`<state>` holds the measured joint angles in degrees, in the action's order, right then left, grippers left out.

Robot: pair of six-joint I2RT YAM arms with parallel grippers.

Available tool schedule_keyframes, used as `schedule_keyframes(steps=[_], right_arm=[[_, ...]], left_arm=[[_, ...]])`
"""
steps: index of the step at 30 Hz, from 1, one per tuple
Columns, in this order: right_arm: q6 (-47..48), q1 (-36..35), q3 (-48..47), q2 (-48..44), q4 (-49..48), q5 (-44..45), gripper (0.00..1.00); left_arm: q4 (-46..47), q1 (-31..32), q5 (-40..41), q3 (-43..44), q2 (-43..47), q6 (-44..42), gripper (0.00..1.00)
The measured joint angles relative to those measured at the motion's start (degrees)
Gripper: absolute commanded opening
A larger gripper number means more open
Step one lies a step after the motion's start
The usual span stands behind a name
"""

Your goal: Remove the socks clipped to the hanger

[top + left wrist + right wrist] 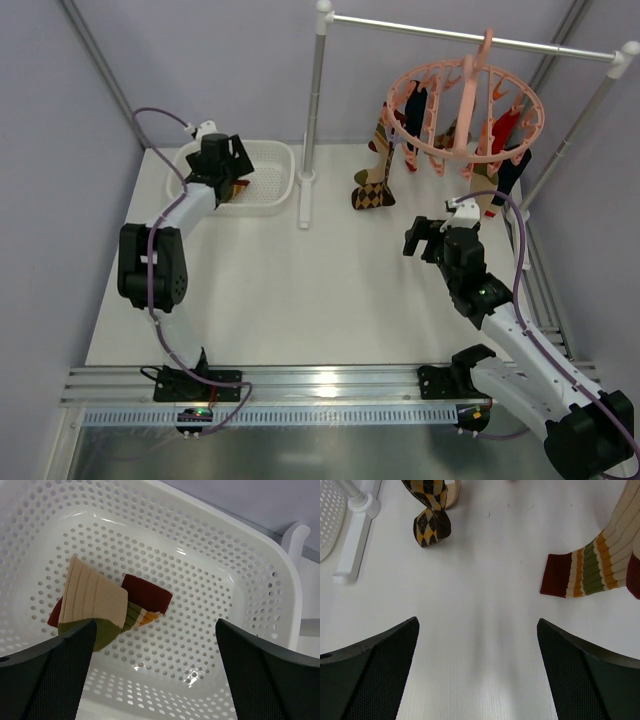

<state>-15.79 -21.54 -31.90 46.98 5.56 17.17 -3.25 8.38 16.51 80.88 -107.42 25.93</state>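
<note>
The salmon-pink ring hanger (466, 100) hangs by its hook from the white rail at the back right. Several socks are clipped to it: a brown argyle sock (374, 182) whose toe touches the table, a dark navy one (415, 112), a red one (503, 128). In the right wrist view the argyle sock (431, 524) is at top left and a striped olive-and-red sock (587, 567) at right. My right gripper (432, 236) (477, 622) is open and empty above the table in front of the hanger. My left gripper (234, 168) (155, 625) is open over the basket, above a loose striped sock (95, 602).
A white perforated basket (283, 168) (240, 555) stands at the back left. The white rail stand's post (313, 100) and foot (353, 540) stand between the basket and the hanger. Another stand leg (575, 135) runs down at the far right.
</note>
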Motion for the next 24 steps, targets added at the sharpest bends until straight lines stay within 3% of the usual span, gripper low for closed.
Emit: schedule_keyframes(steps=[8,18,24], right_arm=[[0.00,0.00,0.00,-2.25,0.24,0.07,1.00],[-0.02,0.00,-0.02,-7.58,3.96,1.86,1.00],[-0.02,0.00,-0.07,-12.39,6.23,2.86,1.00]], left_arm=[[3.93,6.03,-0.07,-5.97,5.55,1.95,0.99],[15.65,23.28,-8.70,-11.47,6.29,1.92,1.00],[25.40,29.35,-13.73,-10.12,4.11,2.78,1.00]])
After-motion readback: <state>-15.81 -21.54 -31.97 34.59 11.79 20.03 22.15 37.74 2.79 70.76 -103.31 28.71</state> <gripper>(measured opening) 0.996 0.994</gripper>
